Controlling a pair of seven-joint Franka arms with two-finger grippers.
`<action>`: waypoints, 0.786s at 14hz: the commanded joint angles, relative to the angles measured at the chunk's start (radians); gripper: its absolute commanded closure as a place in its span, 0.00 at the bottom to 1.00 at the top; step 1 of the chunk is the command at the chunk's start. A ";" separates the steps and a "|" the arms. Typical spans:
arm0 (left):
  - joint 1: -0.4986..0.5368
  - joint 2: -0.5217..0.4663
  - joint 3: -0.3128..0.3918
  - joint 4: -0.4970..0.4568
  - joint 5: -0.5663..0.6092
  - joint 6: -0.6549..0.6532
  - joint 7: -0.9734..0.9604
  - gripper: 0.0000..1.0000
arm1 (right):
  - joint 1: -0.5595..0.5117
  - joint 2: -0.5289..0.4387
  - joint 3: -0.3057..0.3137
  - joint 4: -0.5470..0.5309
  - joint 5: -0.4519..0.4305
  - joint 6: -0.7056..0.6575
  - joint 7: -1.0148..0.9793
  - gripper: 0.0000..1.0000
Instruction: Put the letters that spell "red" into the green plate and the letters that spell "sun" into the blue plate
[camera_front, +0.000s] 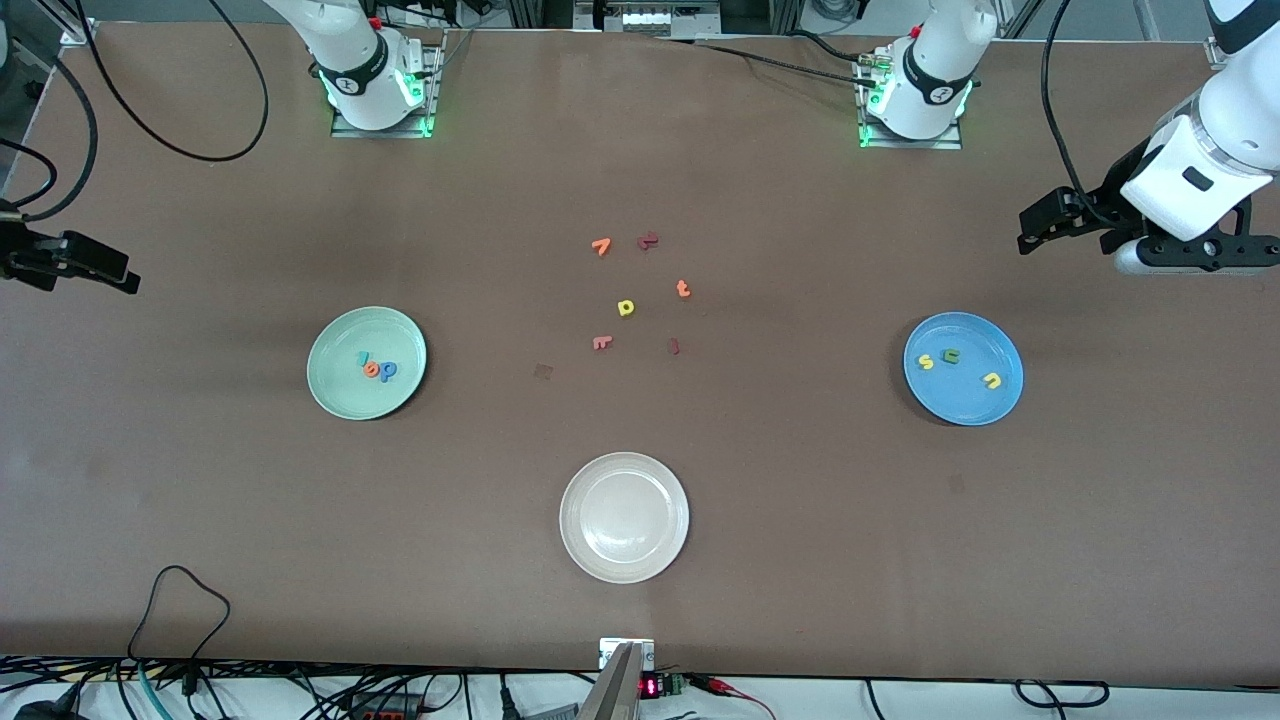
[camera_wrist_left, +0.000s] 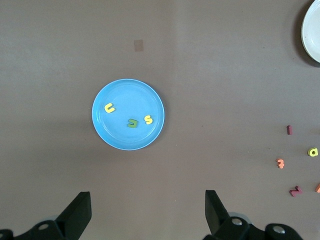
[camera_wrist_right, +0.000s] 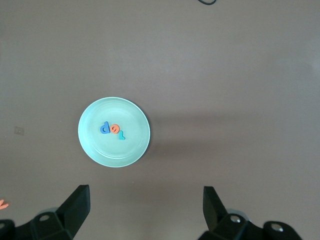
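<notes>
The green plate (camera_front: 340, 390) holds a teal "r" (camera_front: 362, 357), an orange "e" (camera_front: 372, 369) and a blue "d" (camera_front: 387, 370). In the blue plate (camera_front: 965, 405) lie a yellow "s" (camera_front: 926, 362), a dark green "n" (camera_front: 951, 355) and a yellow "u" (camera_front: 992, 380). My left gripper (camera_front: 1032, 230) hangs open and empty high over bare table at the left arm's end, off the blue plate (camera_wrist_left: 120, 140). My right gripper (camera_front: 125, 278) is open and empty too, high over bare table at the right arm's end, off the green plate (camera_wrist_right: 112, 152).
A cream-white plate (camera_front: 624, 516) sits near the front camera at mid-table. Loose letters lie in the middle: a yellow one (camera_front: 626, 308), an orange "t" (camera_front: 683, 289), another orange one (camera_front: 601, 245) and dark red ones (camera_front: 648, 241). Cables run along the near edge.
</notes>
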 joint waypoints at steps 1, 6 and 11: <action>0.004 -0.001 0.001 0.009 -0.009 -0.015 0.019 0.00 | -0.001 -0.136 0.011 -0.165 -0.018 0.038 0.022 0.00; 0.004 -0.001 0.001 0.010 -0.009 -0.015 0.019 0.00 | -0.003 -0.138 0.014 -0.144 -0.018 0.002 0.023 0.00; 0.004 -0.001 0.001 0.009 -0.007 -0.020 0.019 0.00 | -0.004 -0.132 0.012 -0.142 -0.018 -0.001 0.016 0.00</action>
